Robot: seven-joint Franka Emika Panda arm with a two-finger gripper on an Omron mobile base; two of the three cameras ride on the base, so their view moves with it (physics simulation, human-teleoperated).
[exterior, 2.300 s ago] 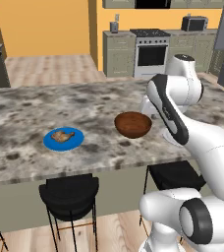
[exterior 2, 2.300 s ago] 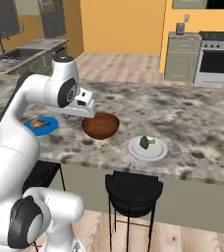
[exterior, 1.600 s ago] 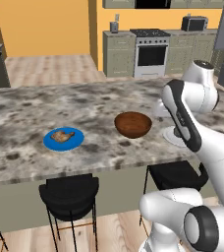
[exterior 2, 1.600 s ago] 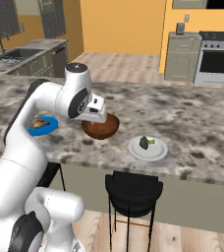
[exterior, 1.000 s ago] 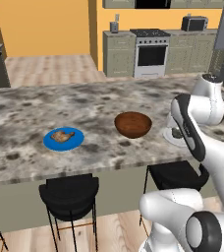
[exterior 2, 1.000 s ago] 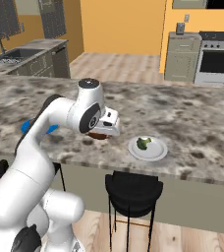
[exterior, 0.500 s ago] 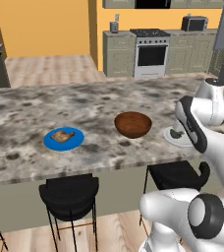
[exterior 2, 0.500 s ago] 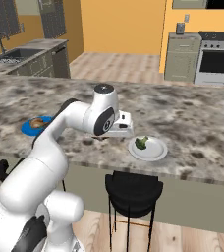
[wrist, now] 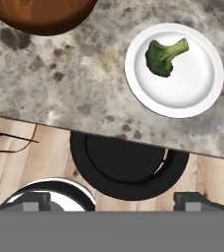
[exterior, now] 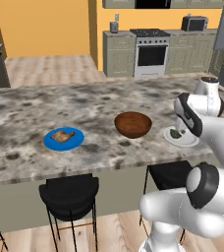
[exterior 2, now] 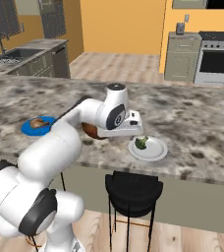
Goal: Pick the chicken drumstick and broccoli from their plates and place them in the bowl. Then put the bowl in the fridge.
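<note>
White Franka Panda arm

Glossy, rounded white segments (exterior 2: 60,147) joined by dark grey ring joints (exterior: 204,186); small dark finger tips (wrist: 190,199) on the hand.

Marble counter (exterior: 25,106) across centre; black stools (exterior: 69,193) tucked at 6 o'clock; stove (exterior: 151,51) at 12.

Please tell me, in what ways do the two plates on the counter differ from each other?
The blue plate is bright blue, while the white plate is plain white. The blue plate carries the golden-tan chicken drumstick; the white plate carries the green broccoli. The blue plate lies to one side of the brown bowl, the white plate to the other, near the counter's edge. Both are flat, round, and hold one small piece of food.
</note>
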